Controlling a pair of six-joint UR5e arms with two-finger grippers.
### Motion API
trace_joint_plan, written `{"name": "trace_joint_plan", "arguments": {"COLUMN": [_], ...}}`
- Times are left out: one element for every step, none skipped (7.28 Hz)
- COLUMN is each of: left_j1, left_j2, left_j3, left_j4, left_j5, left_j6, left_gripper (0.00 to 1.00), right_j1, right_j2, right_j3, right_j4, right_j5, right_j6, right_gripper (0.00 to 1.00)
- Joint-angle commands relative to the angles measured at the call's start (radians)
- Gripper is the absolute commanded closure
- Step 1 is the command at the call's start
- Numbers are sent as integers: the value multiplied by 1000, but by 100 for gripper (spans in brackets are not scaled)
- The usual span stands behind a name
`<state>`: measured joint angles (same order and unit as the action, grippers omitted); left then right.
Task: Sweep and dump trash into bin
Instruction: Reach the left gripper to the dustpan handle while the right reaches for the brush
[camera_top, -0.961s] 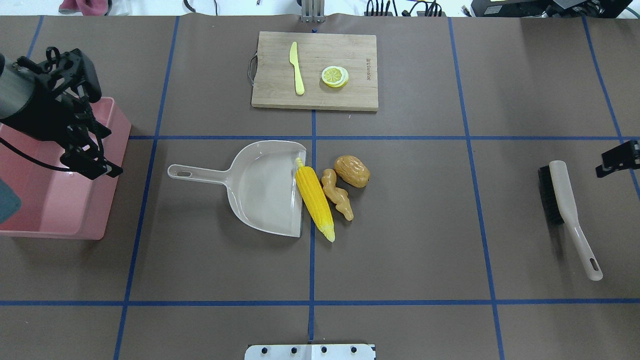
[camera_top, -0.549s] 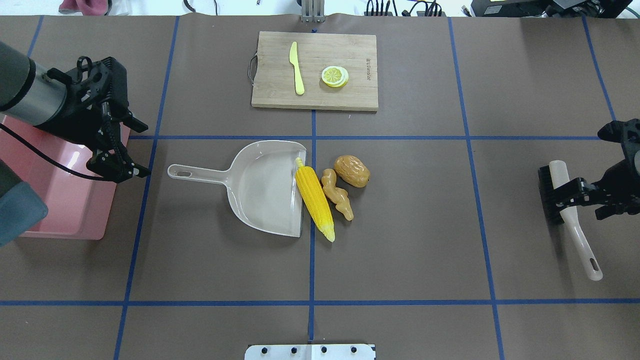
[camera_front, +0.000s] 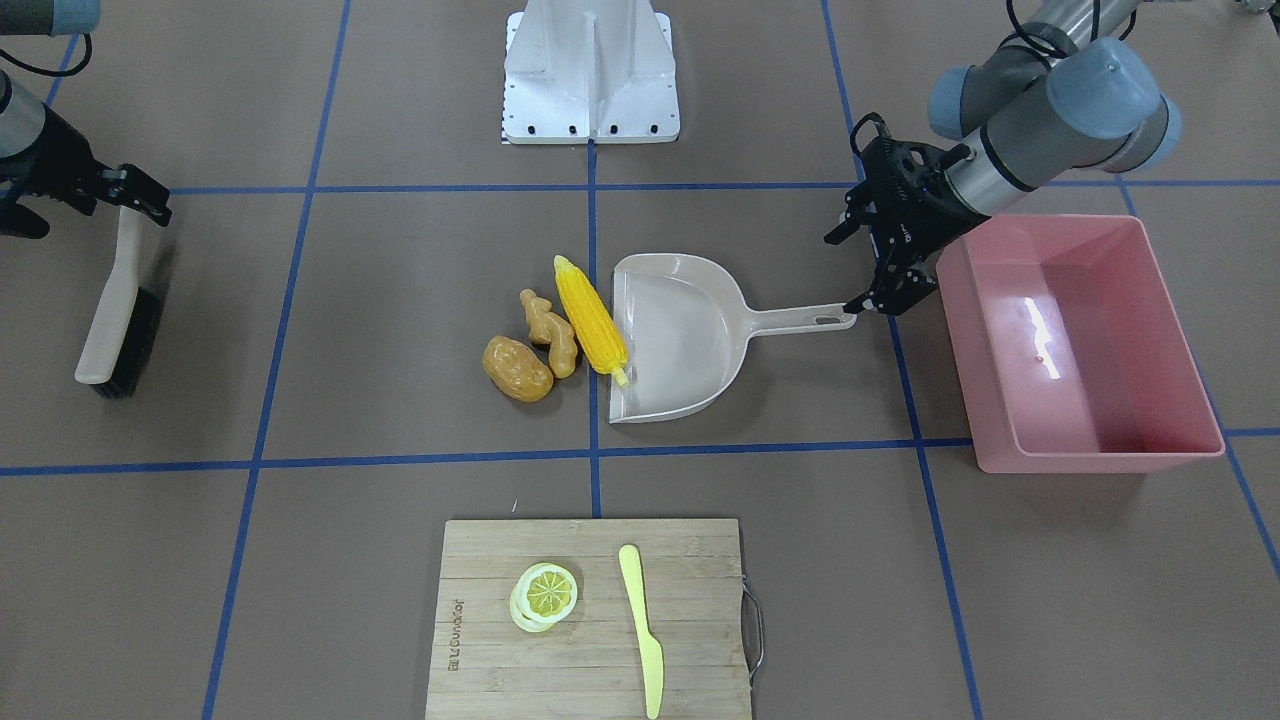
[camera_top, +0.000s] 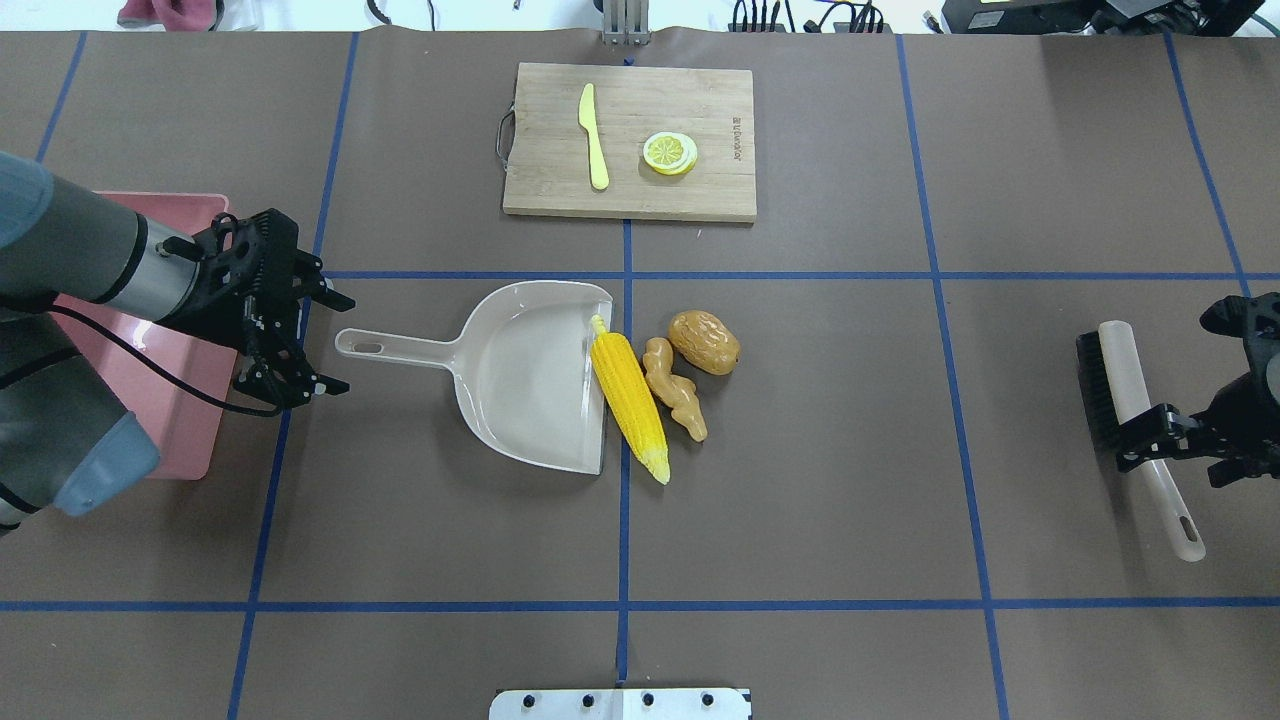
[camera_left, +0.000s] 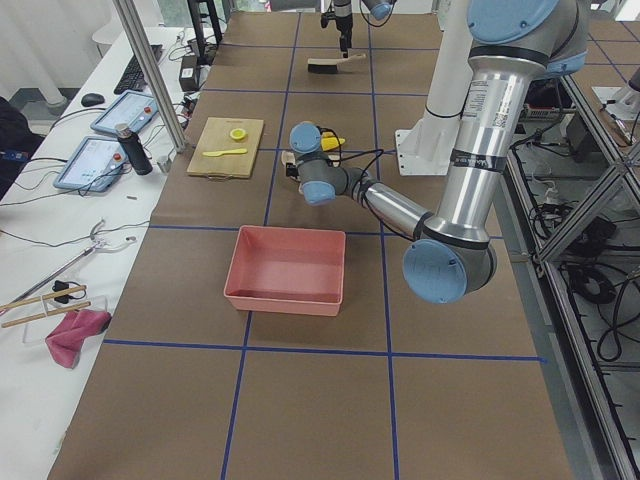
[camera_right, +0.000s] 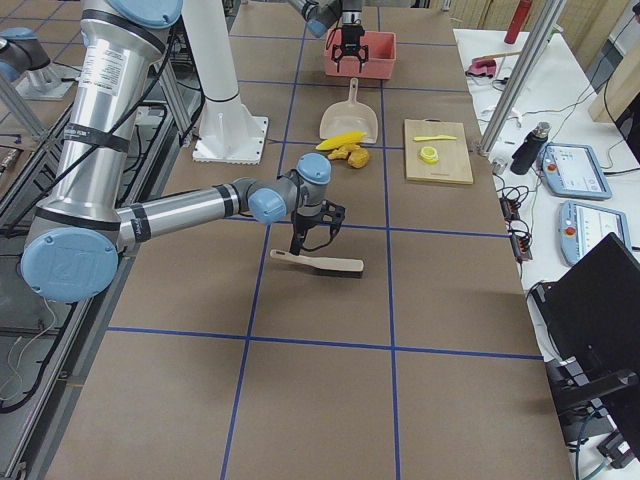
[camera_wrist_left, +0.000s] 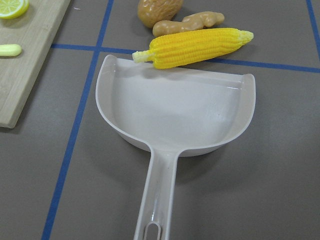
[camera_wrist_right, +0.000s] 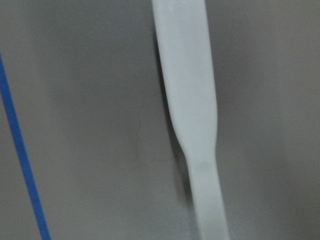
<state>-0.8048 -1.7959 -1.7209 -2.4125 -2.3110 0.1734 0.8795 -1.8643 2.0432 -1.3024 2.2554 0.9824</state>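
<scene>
Brown paper crossed by blue tape covers the table (camera_top: 800, 500).

From overhead, the left gripper (camera_top: 349, 342) is seen spread wide, with the end of the dustpan (camera_top: 530, 380) handle lying between its fingers (camera_top: 325, 383); contact cannot be told. The bin (camera_top: 185, 440) is set just behind these fingers, under the arm. The corn (camera_top: 630, 405) is laid against the dustpan's lip, well ahead of the fingers. The ginger (camera_top: 675, 390) is just beside it, and the potato (camera_top: 705, 342) is beyond that. The right gripper (camera_top: 1172, 465) is held unclenched, its fingers still above the brush (camera_top: 1125, 375) handle.

From the front, the left gripper's lower fingertip is shown by the handle's end, with the bin beside the wrist.

In the right side view, the near fingers are seen still above the brush handle.

In the left wrist view, the dustpan handle is seen running off the lower edge toward the unseen fingers, and the corn is laid across the lip.

In the right wrist view, only the blurred brush handle is shown.
</scene>
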Motion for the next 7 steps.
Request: {"name": "trace_joint_plan", "arguments": {"left_j1": [13, 12, 12, 13, 15, 16, 18], "left_j2": [-8, -20, -20, -26, -28, -26, -31], "left_j3": [47, 49, 52, 55, 44, 44, 43], "left_j4": [-193, -198, -200, -198, -201, -239, -266], "left_j5": [-2, 4, 21, 62, 58, 42, 38], "left_j6": [-144, -169, -170, -178, -280, -296, -307], "left_gripper": [9, 3, 2, 2, 2, 2, 2], "right_j1": [-11, -17, -34, -72, -88, -91, -99], "right_j2": [-62, -64, -64, -59, -55, -52, -52], "right_j3": [-55, -95, -118, -135, -141, -135, -133], "right_j4": [139, 187, 234, 280, 290, 290, 290], "right_j5": [-1, 6, 6, -3, -4, -2, -2], "right_j6": [10, 15, 51, 106, 119, 121, 121], "right_gripper": [3, 7, 8, 12, 45, 98, 100]}}
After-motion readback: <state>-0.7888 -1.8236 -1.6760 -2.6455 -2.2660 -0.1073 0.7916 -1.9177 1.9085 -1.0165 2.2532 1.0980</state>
